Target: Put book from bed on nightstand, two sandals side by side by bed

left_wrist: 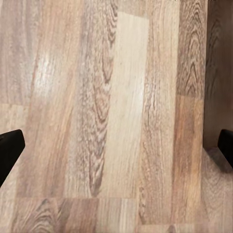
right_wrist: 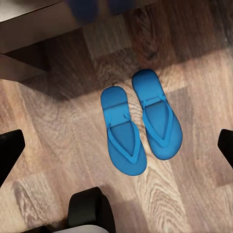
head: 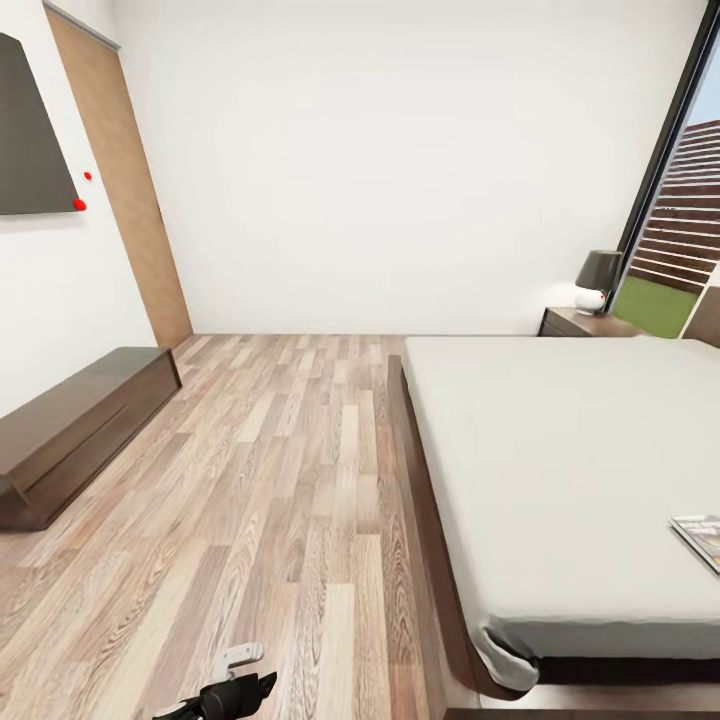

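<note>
The book [head: 700, 540] lies on the pale mattress of the bed [head: 560, 450] at its near right edge, not yet carried to the nightstand [head: 580, 322] that stands far off by the window under a dark-shaded lamp [head: 598, 278]. The two blue sandals [right_wrist: 141, 121] lie side by side, nearly touching, on the wood floor [head: 270, 480] close to a dark wooden frame, so that half looks done to me. Both the left gripper [left_wrist: 116, 145] and the right gripper [right_wrist: 116, 150] hang spread and empty over the planks, in a white-walled room with a long low cabinet [head: 80, 420] on the left.
</note>
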Controlling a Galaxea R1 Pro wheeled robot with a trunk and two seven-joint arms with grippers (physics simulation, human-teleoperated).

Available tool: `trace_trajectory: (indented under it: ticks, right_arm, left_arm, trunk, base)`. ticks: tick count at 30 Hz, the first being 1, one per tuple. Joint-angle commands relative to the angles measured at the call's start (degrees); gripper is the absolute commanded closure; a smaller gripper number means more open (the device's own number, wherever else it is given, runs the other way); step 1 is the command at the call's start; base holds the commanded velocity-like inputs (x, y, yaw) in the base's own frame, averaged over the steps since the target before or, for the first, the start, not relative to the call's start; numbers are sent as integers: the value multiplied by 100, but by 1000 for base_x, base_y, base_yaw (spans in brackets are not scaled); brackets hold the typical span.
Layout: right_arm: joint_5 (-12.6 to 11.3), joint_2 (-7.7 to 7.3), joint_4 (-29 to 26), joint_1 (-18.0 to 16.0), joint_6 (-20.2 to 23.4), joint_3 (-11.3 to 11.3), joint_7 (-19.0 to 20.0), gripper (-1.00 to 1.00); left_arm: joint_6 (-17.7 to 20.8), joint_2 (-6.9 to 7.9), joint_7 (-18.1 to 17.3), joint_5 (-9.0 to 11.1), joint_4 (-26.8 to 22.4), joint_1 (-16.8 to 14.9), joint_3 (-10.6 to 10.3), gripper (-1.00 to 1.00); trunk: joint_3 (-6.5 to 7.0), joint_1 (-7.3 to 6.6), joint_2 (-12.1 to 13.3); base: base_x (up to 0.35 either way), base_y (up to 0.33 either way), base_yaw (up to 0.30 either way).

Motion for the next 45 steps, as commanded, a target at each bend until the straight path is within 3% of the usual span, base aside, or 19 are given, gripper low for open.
trace_trajectory:
  ticks: [1, 23, 45]
  right_arm:
    - [-17, -1, 5, -3, -9, -45, 31, -100]
    - [-17, 9, -13, -3, -9, -45, 31, -100]
    - [-17, 18, -14, -4, -9, -45, 31, -100]
  left_arm:
    - [-23, 1, -15, -60, 6, -5, 50, -100]
    - [-23, 16, -17, -51, 6, -3, 56, -100]
    - [-23, 16, -17, -51, 6, -5, 56, -100]
  trunk:
    - [-5, -1, -2]
    - [-5, -1, -2]
    - [-5, -1, -2]
  base:
    - [0, 0, 0]
    - [-43, 0, -18]
    - [0, 0, -274]
